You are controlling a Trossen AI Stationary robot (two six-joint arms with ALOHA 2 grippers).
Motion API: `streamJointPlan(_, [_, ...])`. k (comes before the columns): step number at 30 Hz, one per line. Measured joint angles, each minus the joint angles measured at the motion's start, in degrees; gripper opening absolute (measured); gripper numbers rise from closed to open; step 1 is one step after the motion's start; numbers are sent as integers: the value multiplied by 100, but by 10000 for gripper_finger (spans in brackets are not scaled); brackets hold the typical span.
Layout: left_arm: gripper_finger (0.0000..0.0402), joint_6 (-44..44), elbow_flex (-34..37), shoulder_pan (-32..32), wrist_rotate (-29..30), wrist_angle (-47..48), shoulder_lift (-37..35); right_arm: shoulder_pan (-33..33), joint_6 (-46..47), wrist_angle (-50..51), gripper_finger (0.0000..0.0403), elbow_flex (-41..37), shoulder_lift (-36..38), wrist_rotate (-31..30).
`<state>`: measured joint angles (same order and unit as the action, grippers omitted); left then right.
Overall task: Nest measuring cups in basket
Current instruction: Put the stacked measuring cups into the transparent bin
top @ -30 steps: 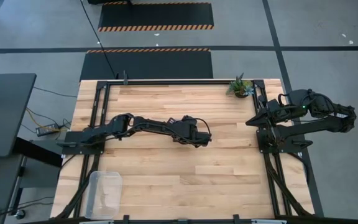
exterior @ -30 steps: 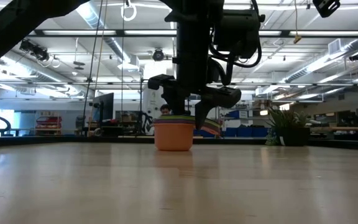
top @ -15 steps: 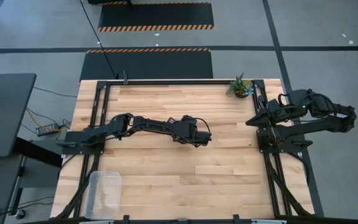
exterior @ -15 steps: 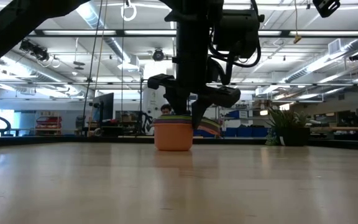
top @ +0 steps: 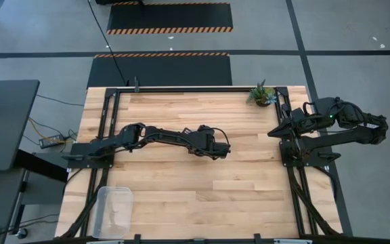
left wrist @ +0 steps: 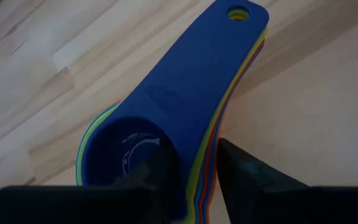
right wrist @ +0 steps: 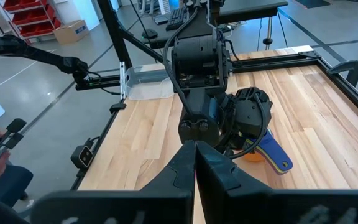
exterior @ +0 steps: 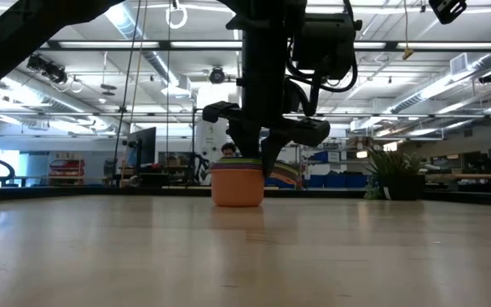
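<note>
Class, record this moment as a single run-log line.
left gripper: closing on stacked handles of nested plastic measuring cups | right gripper: shut, parked at table's right edge | clear plastic basket: no cups inside

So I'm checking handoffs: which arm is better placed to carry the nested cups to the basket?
Left. The left gripper is already closing around the stacked measuring cups mid-table, and the basket sits on its side. The right gripper waits shut by the far edge.

The left arm reaches across the table's middle, its left gripper [exterior: 262, 166] pointing down, fingers [left wrist: 244, 171] narrowly apart around a stacked cup handle. The right arm sits folded at the table's right edge, right gripper [right wrist: 195, 152] closed.
</note>
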<state>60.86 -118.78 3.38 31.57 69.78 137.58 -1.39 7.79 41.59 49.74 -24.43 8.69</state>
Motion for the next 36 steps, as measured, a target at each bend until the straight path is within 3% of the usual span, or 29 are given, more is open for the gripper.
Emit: streamJointPlan(36, [102, -2, 13, -9, -149, 29, -96, 0, 0, 1, 17, -2, 0, 0])
